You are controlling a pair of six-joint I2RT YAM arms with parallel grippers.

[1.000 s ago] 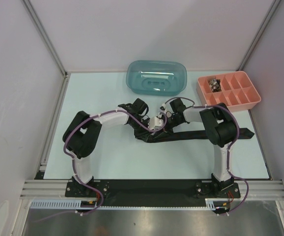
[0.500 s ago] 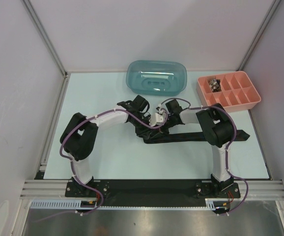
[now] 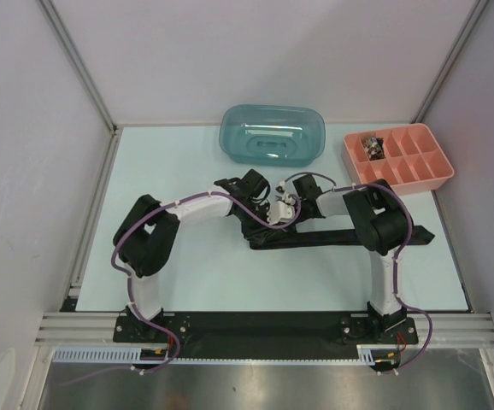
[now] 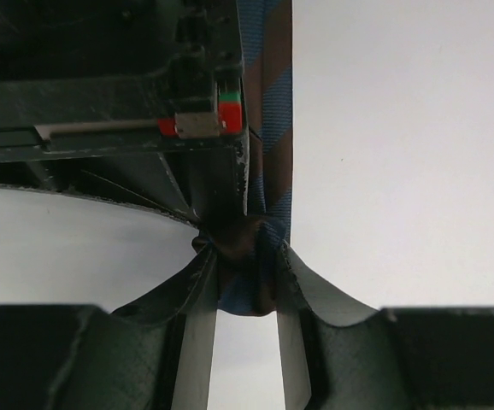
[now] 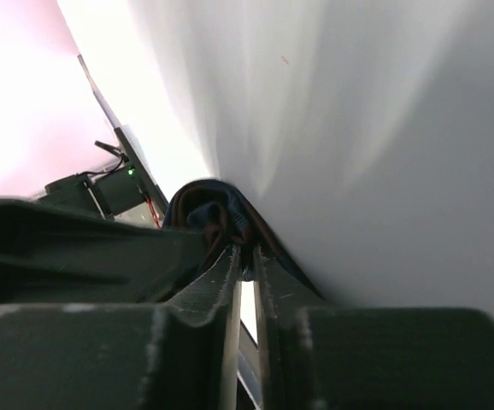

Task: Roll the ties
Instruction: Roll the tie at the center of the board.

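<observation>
One of the ties [image 3: 349, 236], dark with blue and brown stripes, lies across the table from the middle out to the right. Its left end is bunched into a small roll where both grippers meet. My left gripper [image 3: 262, 219] is part open around that bunched end; in the left wrist view the fabric [image 4: 249, 286] is between the pads of the left gripper [image 4: 247, 258], and a striped strip [image 4: 269, 111] runs away from them. My right gripper [image 3: 286, 219] comes in from the other side. In its wrist view the right gripper [image 5: 247, 253] is almost closed, nipping the edge of the roll [image 5: 217, 213].
A teal plastic bin [image 3: 273, 133] stands at the back centre. To its right is a salmon compartment tray [image 3: 418, 164] with small items [image 3: 371, 145] in one corner cell. Frame posts and white walls bound the table on the left, back and right.
Both grippers shifted a little with the tie's rolled end, and the tail pulled slightly leftward and straighter. The left elbow moved a little. The right jaws have eased apart a touch.
</observation>
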